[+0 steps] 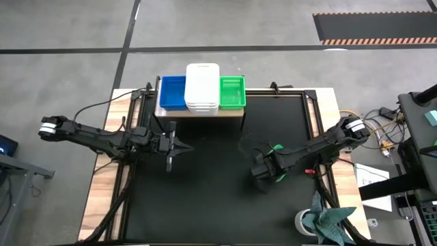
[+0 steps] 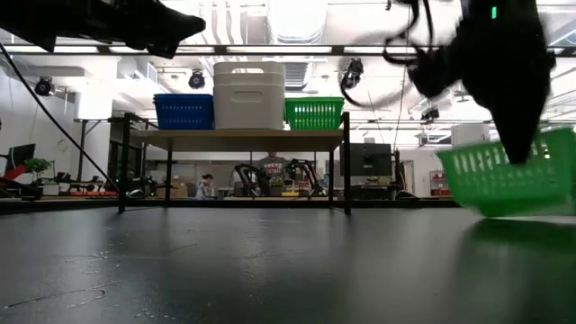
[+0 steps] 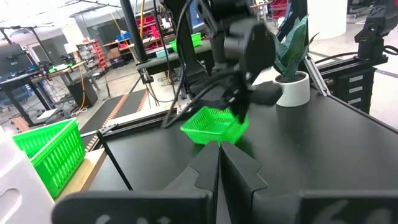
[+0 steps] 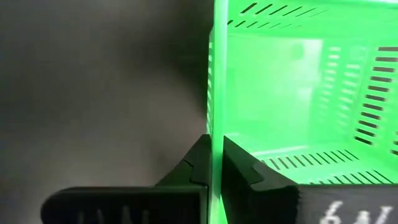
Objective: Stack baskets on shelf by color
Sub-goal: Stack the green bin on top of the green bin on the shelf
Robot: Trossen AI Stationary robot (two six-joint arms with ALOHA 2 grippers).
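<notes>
Baskets on the shelf point(image 1: 232, 113): three stacks; right hand point(image 4: 216, 163) pinches one green basket point(image 2: 508, 180), left hand point(image 3: 219, 163) shut.

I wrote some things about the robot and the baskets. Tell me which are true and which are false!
1. The right gripper is pinching the wall of a green basket. True.
2. The white baskets sit in the middle of the shelf. True.
3. The left gripper is holding a blue basket. False: it holds nothing, and its fingers are closed over the black table.
4. The blue basket is on the table. False: it is on the shelf, beside the white ones.
5. A green basket on the shelf sits at the end opposite the blue one. True.
</notes>
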